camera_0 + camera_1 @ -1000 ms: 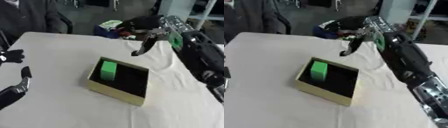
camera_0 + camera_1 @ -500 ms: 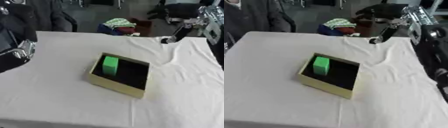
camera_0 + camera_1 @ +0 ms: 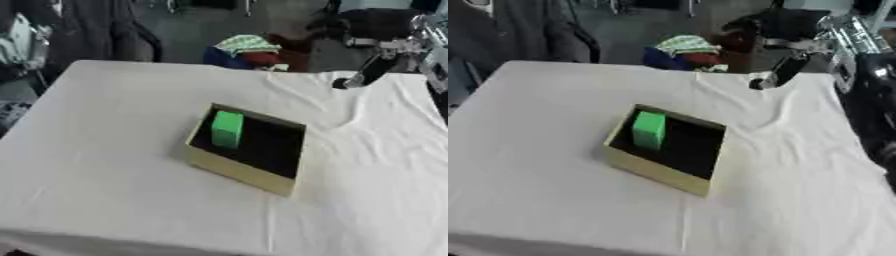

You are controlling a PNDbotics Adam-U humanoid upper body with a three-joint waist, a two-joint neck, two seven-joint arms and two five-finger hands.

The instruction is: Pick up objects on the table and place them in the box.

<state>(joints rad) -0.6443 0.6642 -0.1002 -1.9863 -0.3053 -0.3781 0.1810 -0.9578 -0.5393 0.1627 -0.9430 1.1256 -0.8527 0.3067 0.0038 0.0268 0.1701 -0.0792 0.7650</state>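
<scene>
In the box (image 3: 241, 172) on the bench (image 3: 105, 125): a green block (image 3: 227, 129).
Right robot hand (image 3: 776, 70) hangs over the far edge, empty, fingers extended down to the left.

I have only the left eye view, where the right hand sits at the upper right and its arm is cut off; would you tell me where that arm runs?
Observer: In the right eye view, the right arm runs from the right hand down along the picture's right side, black with silver parts near the top.
Operator: Thank you. Is the arm over the box?
Observer: No. The right eye view shows the right edge of the white tablecloth. The arm lies along and beyond that edge, well to the right of the box with the green block inside.
</scene>
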